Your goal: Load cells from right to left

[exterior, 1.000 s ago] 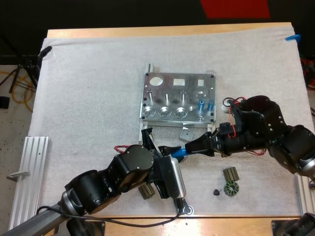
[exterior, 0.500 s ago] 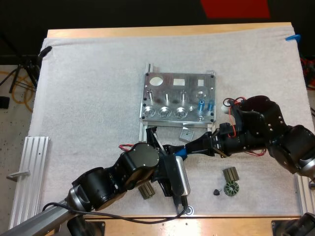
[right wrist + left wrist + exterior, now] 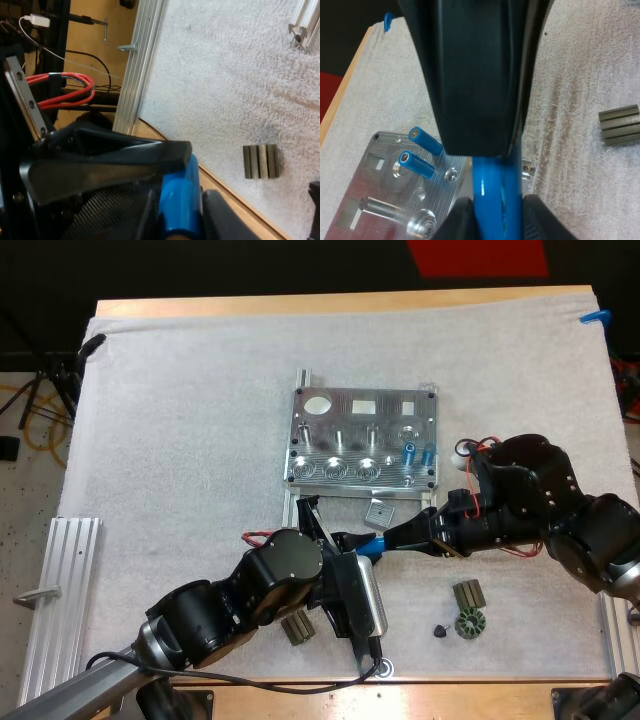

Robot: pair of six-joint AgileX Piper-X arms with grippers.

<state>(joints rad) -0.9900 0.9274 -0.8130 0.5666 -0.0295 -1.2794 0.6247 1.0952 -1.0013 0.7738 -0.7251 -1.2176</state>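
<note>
left hand (image 3: 496,221), right hand (image 3: 179,220) grip a cylinder (image 3: 498,186); fixture (image 3: 350,420) holds two.

Between the jaws of the left gripper (image 3: 494,220) and the right gripper (image 3: 180,215), the blue cylinder (image 3: 368,548) is covered at both ends, with a short stretch bare. Behind the left jaws, the arm half hides a ribbed dark block (image 3: 296,629). The dark speck (image 3: 439,630) behind the right jaws is too small to tell.
</note>
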